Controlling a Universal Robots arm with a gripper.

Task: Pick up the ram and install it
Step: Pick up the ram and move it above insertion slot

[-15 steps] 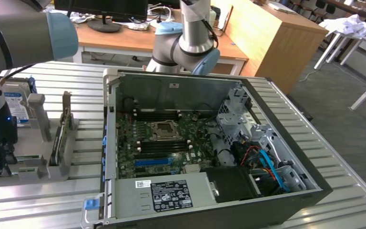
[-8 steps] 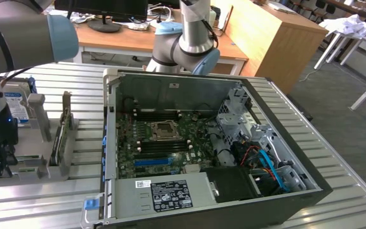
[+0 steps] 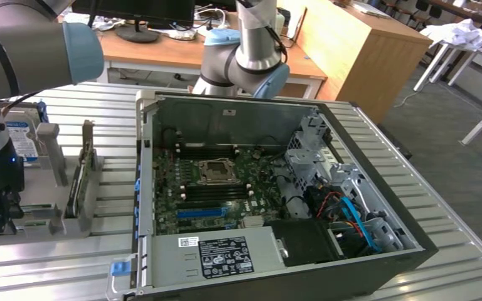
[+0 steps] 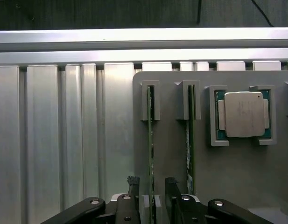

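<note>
Gripper was open, fingers on either side of the ram, with a gap showing on both sides and nothing held. The ram stood on edge in the holder, in the slot nearest the holder's edge. A second stick sat in the holder's next slot, and a CPU in the holder's pocket beyond.

Step in hand: pick-up, pre-grasp; install not begun. Likely need: jaws closing square on the board's faces, then a straight lift out of the holder, no tilt.

The holder sat on the slatted surface; the open case stood beside the holder, on the exterior view's right.

Hard to tell: the ram was edge-on, so label and chips were hidden. Its near end was cut off behind the gripper, and finger contact was unclear.
</note>
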